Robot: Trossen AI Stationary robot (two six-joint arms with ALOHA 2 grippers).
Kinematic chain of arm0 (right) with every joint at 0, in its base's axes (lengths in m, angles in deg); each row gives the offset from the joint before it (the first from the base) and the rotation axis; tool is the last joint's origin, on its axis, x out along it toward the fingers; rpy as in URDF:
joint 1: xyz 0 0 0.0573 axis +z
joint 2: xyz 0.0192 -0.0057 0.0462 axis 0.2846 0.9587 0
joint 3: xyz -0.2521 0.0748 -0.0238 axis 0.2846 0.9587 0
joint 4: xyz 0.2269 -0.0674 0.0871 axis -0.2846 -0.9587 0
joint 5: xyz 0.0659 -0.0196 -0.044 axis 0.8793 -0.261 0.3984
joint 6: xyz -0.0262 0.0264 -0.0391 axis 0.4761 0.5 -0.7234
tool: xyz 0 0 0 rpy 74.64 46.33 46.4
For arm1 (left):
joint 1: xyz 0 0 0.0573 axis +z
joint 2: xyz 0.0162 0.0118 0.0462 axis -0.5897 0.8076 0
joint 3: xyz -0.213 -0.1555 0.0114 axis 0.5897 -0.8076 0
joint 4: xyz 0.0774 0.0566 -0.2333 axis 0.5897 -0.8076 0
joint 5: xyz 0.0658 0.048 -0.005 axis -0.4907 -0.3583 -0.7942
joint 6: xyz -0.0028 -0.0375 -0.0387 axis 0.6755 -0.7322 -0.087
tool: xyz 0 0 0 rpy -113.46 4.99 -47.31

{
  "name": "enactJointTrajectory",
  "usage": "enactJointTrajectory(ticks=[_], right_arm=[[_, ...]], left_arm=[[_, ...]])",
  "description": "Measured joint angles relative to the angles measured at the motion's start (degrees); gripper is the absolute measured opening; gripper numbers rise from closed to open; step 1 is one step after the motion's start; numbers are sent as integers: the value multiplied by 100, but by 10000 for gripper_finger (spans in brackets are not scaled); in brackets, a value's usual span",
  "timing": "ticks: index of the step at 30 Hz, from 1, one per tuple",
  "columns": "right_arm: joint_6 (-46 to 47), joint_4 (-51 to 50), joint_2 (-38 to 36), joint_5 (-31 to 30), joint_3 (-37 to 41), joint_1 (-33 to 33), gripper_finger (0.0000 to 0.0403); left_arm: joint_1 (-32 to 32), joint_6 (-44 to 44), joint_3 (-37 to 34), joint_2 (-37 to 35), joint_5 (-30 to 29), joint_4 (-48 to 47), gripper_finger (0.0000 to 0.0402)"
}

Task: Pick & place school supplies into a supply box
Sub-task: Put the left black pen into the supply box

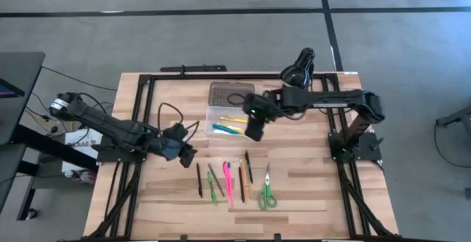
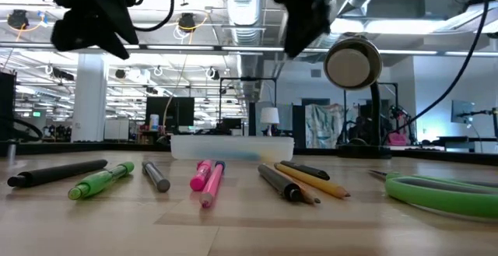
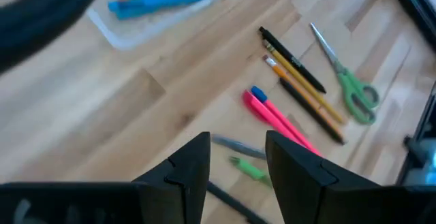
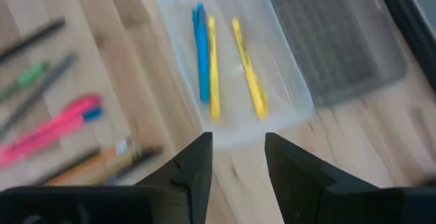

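One camera hangs high above me, looking straight down on the whole pale wooden table. Another sits at tabletop height, facing level across it into the room. My two wrist cameras look closely down past my dark fingers (both share the clear plastic box holding blue and yellow pens).

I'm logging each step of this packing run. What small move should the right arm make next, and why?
Probably swing the right gripper from the supply box toward its own side of the table. Its fingers stand apart and empty above the box, where a blue pen and two yellow ones already lie. The pink marker and green scissors remain on the table.
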Motion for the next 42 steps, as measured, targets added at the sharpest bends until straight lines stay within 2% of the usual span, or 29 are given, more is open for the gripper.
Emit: enactJointTrajectory(ticks=[3, 7, 17, 20, 29, 35, 42], right_arm=[[121, -429, -295, -331, 0, 238, 121], [288, -818, -595, -656, 0, 506, 122], [702, -1616, -1041, -1213, 2, 1049, 123], [830, -1824, -1121, -1316, 6, 1202, 122], [1306, -2314, -1406, -1648, 7, 1625, 122], [1466, -2415, -1601, -1829, 2, 1891, 123], [1580, -2573, -1680, -1880, 1, 2085, 121]], left_arm=[[-245, -637, -7, 166, -250, 10, 137], [-472, -1483, -5, 579, -306, 63, 137], [-762, -3070, 135, 1984, 116, 393, 137], [-793, -3228, 362, 2346, 160, 379, 137], [-827, -3327, 1195, 3323, 823, -163, 137], [-893, -3574, 1616, 3595, 828, -797, 137], [-975, -3849, 1649, 3817, 899, -791, 137]])
